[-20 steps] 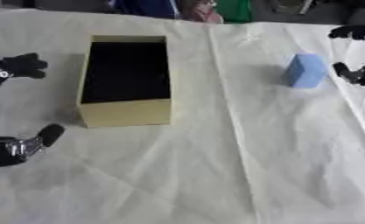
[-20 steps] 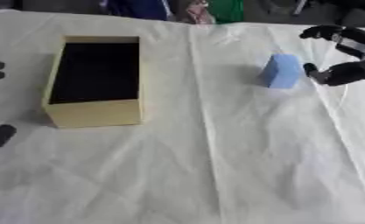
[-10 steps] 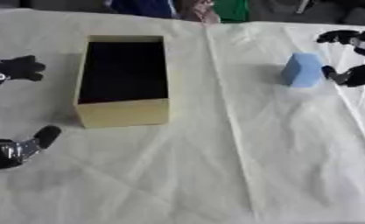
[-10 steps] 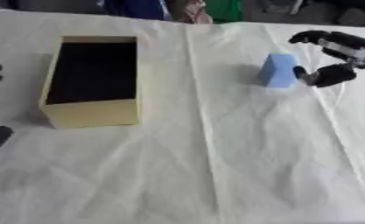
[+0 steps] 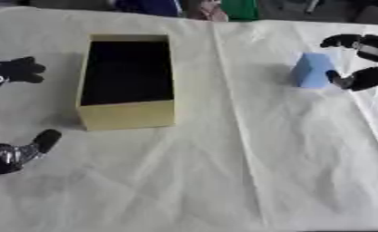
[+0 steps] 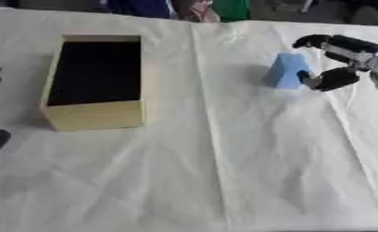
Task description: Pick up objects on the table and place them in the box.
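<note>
right hand point(image 6: 342, 56): i see it spread wide, fingers just beside the block, gripping nothing
blue block point(image 6: 288, 70): on the white cloth point(image 6: 247, 158), well right of the box
box point(image 5: 128, 81): open, dark inside
left hand point(image 5: 13, 71): fingers relaxed, left edge

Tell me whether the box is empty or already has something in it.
Seems empty: the box is open-topped and its dark inside shows nothing. The blue block sits out on the white cloth beside the right hand.

Right hand point(image 6: 340, 59) spread (left point(image 5: 9, 72) too)
</note>
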